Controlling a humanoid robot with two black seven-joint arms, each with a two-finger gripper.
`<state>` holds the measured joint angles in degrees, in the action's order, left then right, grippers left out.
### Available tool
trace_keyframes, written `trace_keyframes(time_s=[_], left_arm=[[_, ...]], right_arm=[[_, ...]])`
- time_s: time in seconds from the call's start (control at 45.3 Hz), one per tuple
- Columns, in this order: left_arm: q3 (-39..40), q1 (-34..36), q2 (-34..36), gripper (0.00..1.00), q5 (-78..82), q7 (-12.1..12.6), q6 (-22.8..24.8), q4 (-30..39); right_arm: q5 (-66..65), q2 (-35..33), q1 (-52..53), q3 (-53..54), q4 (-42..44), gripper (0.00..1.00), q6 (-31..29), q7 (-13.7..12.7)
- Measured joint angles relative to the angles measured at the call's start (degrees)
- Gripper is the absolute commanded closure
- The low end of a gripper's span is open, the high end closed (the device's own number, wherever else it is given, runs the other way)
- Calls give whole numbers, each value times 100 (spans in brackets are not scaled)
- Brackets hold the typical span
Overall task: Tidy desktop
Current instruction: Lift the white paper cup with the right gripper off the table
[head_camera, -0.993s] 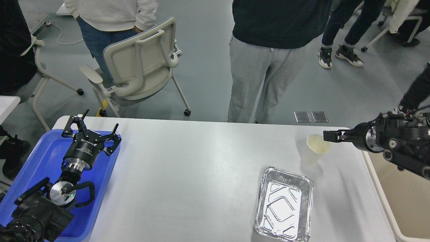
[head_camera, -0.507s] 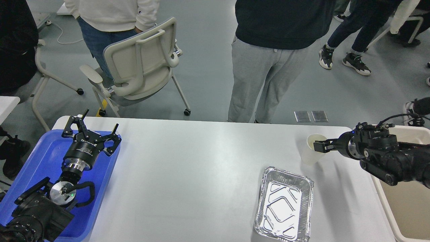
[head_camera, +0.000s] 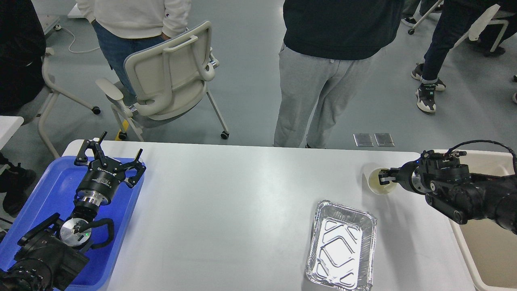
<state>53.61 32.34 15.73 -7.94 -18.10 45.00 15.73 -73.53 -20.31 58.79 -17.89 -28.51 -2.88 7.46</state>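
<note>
The white desktop [head_camera: 226, 210] fills the lower half of the head view. A white paper cup [head_camera: 369, 180] stands tilted near its far right corner. My right gripper [head_camera: 383, 178] reaches in from the right and is closed on the cup's rim, with one finger inside the mouth. An empty foil tray [head_camera: 341, 246] lies in front of the cup, near the front edge. My left gripper [head_camera: 111, 155] is open and empty, held above the blue plastic tray [head_camera: 48, 190] at the left end.
A beige bin [head_camera: 490, 246] stands beside the table's right edge, under my right arm. A beige office chair [head_camera: 169, 76] and several standing people are behind the far edge.
My right gripper has moved left and down to the cup's rim and taken hold of it. The cup now leans and looks shorter. The left arm has not moved.
</note>
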Motion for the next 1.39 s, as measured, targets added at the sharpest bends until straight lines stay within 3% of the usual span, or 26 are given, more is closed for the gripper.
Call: trace_keyframes(time_s=[0.551,0.706,1.015,1.213,1.39], left_arm=[[0,0,0,0,3,0,0,0],[0,1,-1,0,3,0,0,0],[0,0,-2,0,1,-1,0,-1],[0,0,-1,0,2,0,0,-1],[0,0,-1,0,0,0,0,0]], right_arm=[[64,-6,102,-175,7,100,-96,357],[259,-153,310,-146,-169,100,-436,564],[668,-1498,1675,-166,-2053,100,-1588,1060],[733,-2304,2731,-184,-3312,100,-2108,1167],[739,-2662,3250,-192,-3799,100,-2341,1185]])
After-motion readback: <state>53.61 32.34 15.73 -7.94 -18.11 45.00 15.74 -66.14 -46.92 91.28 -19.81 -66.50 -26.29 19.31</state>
